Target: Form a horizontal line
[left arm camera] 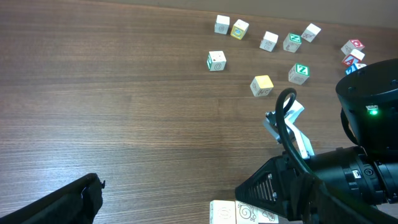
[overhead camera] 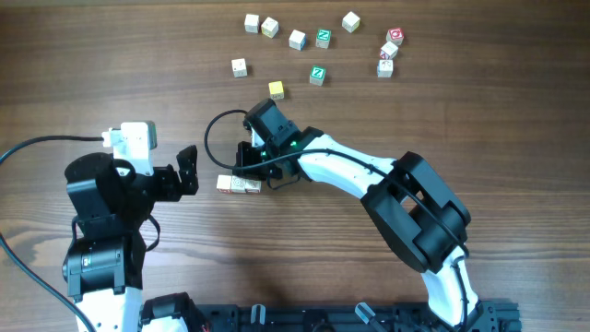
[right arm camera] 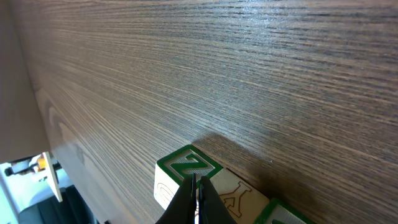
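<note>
R end effector (right arm camera: pixel 198 186) closed at cube row (overhead camera: pixel 238 184)

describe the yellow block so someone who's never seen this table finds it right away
On the wooden table, look at the loose scatter of small cubes beyond the right arm. The yellow block sits at the scatter's near edge, closest to the arm's black wrist. Its top is solid yellow; its neighbours are a pale block and one with a white letter on a green top.
</note>
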{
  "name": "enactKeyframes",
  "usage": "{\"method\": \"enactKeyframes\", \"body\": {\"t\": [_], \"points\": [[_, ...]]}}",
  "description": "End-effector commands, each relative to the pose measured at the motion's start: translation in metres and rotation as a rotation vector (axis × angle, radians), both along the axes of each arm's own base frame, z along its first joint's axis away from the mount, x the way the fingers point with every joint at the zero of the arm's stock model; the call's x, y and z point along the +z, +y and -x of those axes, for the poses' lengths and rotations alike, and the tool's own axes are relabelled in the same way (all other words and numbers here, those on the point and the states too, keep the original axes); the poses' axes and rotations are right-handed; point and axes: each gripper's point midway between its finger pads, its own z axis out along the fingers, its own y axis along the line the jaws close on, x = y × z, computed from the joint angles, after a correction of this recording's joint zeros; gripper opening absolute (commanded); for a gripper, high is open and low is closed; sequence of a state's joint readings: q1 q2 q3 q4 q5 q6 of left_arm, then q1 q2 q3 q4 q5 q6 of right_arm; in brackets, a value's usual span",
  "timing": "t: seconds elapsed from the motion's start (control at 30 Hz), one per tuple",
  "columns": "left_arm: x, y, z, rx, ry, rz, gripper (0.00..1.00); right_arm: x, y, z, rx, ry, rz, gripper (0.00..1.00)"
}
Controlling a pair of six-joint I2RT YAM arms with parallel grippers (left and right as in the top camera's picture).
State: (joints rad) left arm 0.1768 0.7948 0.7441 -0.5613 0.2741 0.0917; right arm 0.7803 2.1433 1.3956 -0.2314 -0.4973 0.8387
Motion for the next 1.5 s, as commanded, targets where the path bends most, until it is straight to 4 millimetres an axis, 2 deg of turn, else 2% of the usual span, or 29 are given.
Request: {"method": "enactKeyframes", "body": {"t": [0.0,0.4,0.67,1.2,1.47], "points": [[0.002,0.002,-0.001,0.007,-0.005,-0.008,1.0,-0.007,0.001,0.002,0.021,-0.012,0.009,0.04],[0.001,0.002,-0.001,0.008,-0.004,-0.008,1.0,-0.012,-0.027,-0.033,-0.082,-0.045,0.056,0.05],[0.001,0.002,-0.001,0.007,-0.004,-0.008,1.0,-0.02,-0.036,-0.022,-0.096,0.023,0.102,0.04],[0.001,0.002,-0.001,0.007,-0.004,-0.008,1.0,-0.02,-0.035,-0.007,-0.061,0.091,0.089,0.05],[0.001,0.002,-0.001,0.007,-0.004,-0.008,1.0,-0.02,-0.035,-0.006,-0.059,0.095,0.088,0.05]]}}
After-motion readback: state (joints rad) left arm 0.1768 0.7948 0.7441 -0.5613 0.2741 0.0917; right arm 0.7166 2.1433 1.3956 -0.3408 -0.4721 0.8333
